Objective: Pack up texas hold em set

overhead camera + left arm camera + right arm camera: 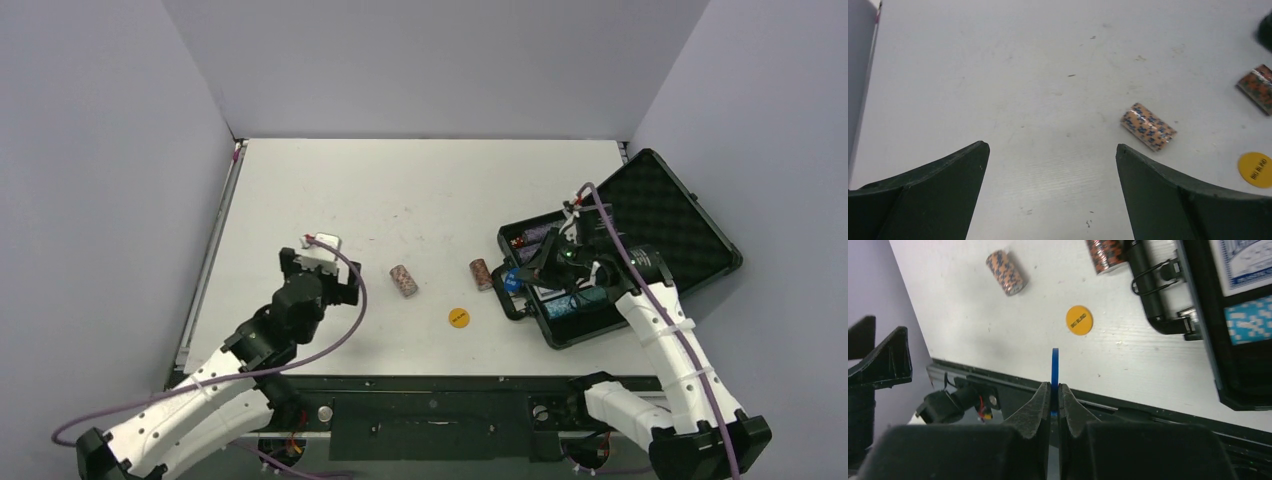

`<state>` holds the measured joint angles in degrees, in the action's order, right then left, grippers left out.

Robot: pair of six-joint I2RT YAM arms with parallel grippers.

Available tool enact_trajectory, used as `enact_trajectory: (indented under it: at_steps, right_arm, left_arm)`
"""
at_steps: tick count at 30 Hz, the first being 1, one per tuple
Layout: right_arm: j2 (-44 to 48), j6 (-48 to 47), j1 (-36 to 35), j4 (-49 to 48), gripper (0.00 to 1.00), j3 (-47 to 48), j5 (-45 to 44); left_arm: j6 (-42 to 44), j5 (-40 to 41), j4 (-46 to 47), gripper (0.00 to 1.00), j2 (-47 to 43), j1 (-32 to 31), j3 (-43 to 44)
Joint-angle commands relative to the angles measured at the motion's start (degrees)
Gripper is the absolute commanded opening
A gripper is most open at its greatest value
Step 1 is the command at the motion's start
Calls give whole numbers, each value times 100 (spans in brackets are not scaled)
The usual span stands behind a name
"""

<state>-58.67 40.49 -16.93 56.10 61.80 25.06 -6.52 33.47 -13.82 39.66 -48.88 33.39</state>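
Left hand (1050,150): spread wide over surface (998,75). Right hand (1054,387): clamps blue disc (1054,365) edge-on, at the handle edge of the case (690,215).

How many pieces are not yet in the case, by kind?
Loose chip stacks: 2
Yellow disc: 1
Blue disc, pinched in the right fingers: 1
Total: 4
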Motion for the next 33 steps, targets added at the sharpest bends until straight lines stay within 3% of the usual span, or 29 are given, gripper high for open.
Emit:
enact_trajectory:
  at_steps: [1,7,19,24,33]
  right_arm:
    - [332,-16,514,89,0,12,-388]
    - [513,89,718,170,0,-94,-630]
    - [1046,505,726,151,0,-567,-1132]
    - [1225,698,717,126,0,-804,-1194]
    - [1298,813,709,-350,0,-1035,-1444]
  left_arm:
    - [-288,-100,563,99,-618,1084,-570]
    - [-289,-789,1316,97,-564,2675,-1264]
    - [-315,-1329,4447,96,832,4193,-2615]
    - [-92,-1842,5503,96,1698,4651,-2499]
    - [-64,-2077,6827,96,3250,4669,-2098]
